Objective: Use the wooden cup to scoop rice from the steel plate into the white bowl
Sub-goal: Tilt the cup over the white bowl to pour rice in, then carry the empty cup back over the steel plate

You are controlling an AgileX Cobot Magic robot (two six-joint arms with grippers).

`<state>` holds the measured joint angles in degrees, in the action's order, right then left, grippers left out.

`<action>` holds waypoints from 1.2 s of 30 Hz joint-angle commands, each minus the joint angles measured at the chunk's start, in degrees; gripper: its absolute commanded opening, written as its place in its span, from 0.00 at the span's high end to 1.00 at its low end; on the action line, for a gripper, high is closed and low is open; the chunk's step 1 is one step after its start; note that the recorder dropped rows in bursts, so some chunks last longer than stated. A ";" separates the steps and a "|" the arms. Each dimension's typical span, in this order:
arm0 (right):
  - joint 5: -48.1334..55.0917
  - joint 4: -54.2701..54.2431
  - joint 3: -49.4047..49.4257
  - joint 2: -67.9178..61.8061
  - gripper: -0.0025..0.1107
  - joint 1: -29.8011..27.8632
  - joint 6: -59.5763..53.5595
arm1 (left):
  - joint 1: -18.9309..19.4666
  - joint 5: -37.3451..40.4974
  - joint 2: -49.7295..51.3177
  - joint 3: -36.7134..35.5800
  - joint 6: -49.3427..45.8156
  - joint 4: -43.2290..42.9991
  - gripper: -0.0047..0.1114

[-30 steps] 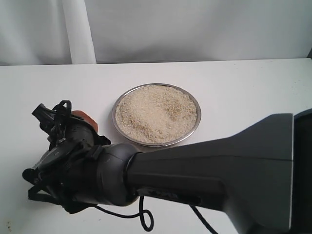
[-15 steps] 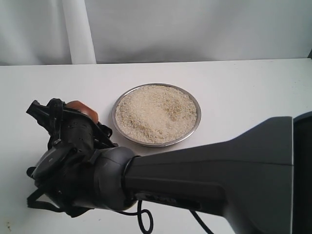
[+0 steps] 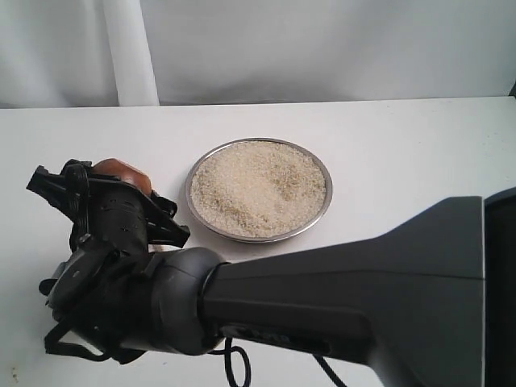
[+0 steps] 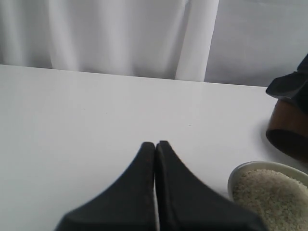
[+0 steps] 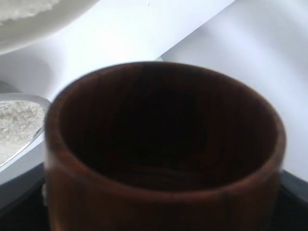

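Note:
The steel plate (image 3: 319, 211) sits mid-table, heaped with rice (image 3: 258, 187). Left of it my right gripper (image 3: 109, 205), reaching across, is shut on the wooden cup (image 3: 119, 170). In the right wrist view the cup (image 5: 159, 192) fills the frame and its dark inside shows no grains. The steel plate's rim (image 5: 30, 138) lies beside it and the white bowl (image 5: 33, 29) beyond. The left wrist view shows the cup (image 4: 288, 130) hanging above the white bowl (image 4: 232, 177), which holds rice (image 4: 269, 195). My left gripper (image 4: 155, 144) is shut and empty over bare table.
The right arm's thick grey body (image 3: 347, 298) spans the front of the exterior view and hides the bowl there. A black cable (image 3: 238, 363) hangs under it. A white curtain (image 3: 322, 48) backs the white table (image 3: 419, 153).
The right gripper has raised the wooden cup a little, shifting only slightly leftward, turning as it went. The plate, the rice and the left gripper stay put.

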<state>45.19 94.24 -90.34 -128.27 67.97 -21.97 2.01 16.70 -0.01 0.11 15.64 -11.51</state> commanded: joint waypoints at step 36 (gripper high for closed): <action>-4.44 -48.82 -0.46 20.48 0.98 -27.29 3.09 | -0.27 -0.38 0.01 -0.11 0.23 0.28 0.96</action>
<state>40.37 45.50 -90.46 -107.79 42.78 -17.69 2.01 16.70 -0.01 0.11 15.64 -11.51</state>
